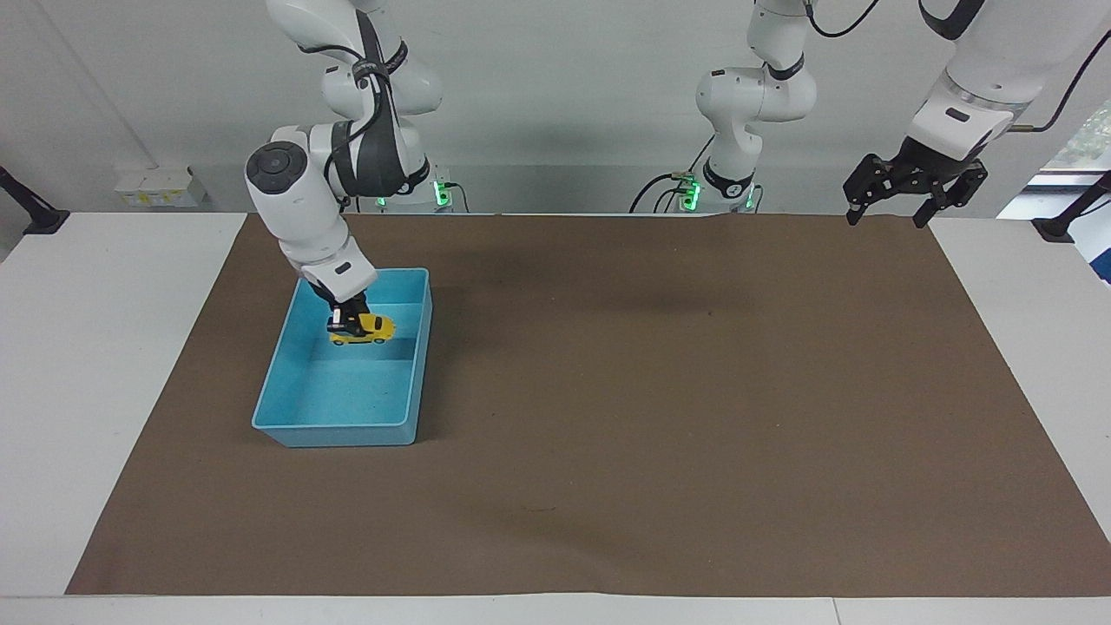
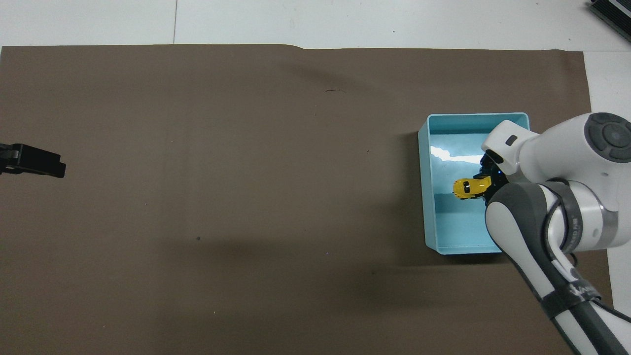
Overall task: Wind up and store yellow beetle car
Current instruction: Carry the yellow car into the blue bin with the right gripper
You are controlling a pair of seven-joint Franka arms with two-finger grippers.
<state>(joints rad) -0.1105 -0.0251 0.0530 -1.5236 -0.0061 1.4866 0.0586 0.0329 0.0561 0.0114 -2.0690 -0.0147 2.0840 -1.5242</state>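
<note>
Work surface: a brown mat (image 1: 660,417) (image 2: 222,172) covers most of a white table (image 1: 104,365) (image 2: 345,22), with bare white margins showing at both ends and along the edge farthest from the robots. The mat carries a few small dark specks and soft arm shadows. A plain pale wall (image 1: 564,104) rises at the robots' end, with a small white box (image 1: 159,187) at its foot near the right arm's end and green indicator lights at both arm bases.

A light blue bin (image 1: 286,382) (image 2: 426,197) sits on the mat toward the right arm's end of the table.

The right gripper (image 1: 347,318) (image 2: 485,183) is above the bin, fingers clamped on the yellow beetle car (image 1: 364,329) (image 2: 468,187). The car hangs roughly level over the bin; its wheels are clear of the bin floor.

The left gripper (image 1: 894,213) (image 2: 34,163) waits raised over the mat's edge at the left arm's end, fingers spread apart and holding nothing.
</note>
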